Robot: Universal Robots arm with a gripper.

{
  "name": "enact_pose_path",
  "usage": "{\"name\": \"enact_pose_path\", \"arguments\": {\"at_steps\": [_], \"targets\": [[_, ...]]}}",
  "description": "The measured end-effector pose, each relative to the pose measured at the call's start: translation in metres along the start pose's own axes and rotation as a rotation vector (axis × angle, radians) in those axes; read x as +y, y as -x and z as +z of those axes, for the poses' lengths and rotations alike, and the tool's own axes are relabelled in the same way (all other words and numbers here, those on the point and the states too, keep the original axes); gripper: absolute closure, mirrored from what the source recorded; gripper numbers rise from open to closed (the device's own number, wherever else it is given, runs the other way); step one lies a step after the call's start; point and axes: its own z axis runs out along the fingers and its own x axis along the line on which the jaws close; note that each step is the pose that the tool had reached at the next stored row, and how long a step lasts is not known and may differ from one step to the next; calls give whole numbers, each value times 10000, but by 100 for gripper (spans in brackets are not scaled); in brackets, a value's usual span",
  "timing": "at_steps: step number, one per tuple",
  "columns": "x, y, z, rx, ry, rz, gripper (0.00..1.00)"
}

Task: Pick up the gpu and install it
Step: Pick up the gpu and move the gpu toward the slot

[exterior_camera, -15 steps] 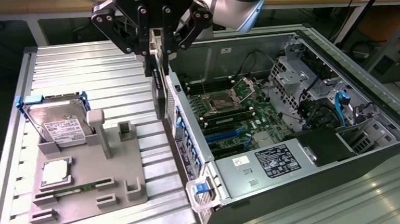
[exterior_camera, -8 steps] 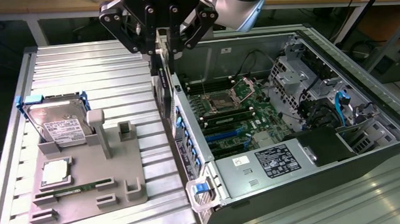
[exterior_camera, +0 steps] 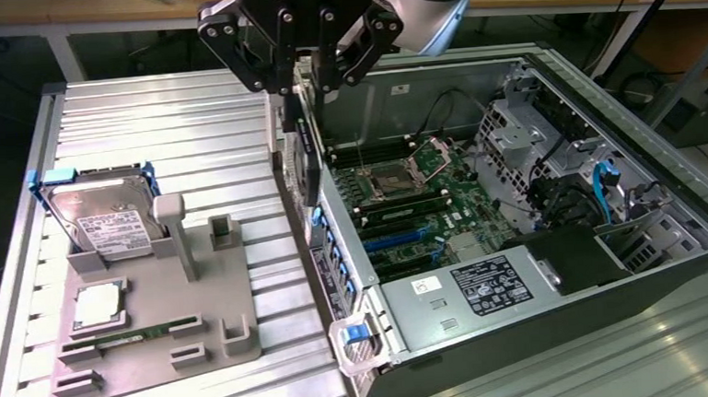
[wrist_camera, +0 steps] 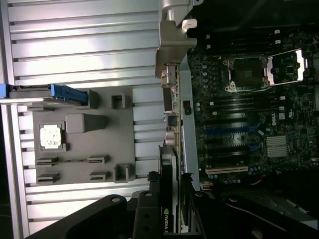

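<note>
1: Half done, we'd call it. Starting at the exterior view's left, the gray fixture (exterior_camera: 213, 299) on the table (exterior_camera: 139, 110) carries the hard drive (exterior_camera: 100, 219), the cpu chip (exterior_camera: 96, 307) and the memory stick (exterior_camera: 129, 339). No gpu on it.

2: Agreed. We also see the upright holders (exterior_camera: 220, 232) on its case side with nothing in them. So pickup counts as done. Where's the card?

1: Middle of the scene. The gpu (exterior_camera: 300, 142) hangs upright and edge-on under the gripper (exterior_camera: 310, 83). It's off the table, right at the left wall of the case, between fixture and board.

2: Tool state?

1: Partway closed, fingers pinched on the card's top edge. We get the same from the wrist view: the gripper (wrist_camera: 172, 219) clamps the gpu (wrist_camera: 169, 164), and the card runs along that wall line with the fixture (wrist_camera: 82, 144) on one side and the board on the other.

2: And on the right?

1: The open case (exterior_camera: 680, 188), lying on its side, with the motherboard (exterior_camera: 410, 204) exposed. The blue slots (exterior_camera: 393, 240) have no card seated in them; same in the wrist view (wrist_camera: 232, 132).

2: So we log it as grasped and carried to the edge of the case, not yet over the slots and not inserted. The install half is what's left.

1: Can't tell whether the card's lower end touches the wall. We'd guess it's just clear.
</note>
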Motion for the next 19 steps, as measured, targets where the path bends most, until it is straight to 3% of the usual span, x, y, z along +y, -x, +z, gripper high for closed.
{"name": "enact_pose_path", "arguments": {"at_steps": [19], "targets": [[23, 288, 4, 0, -1, -1, 73]]}}
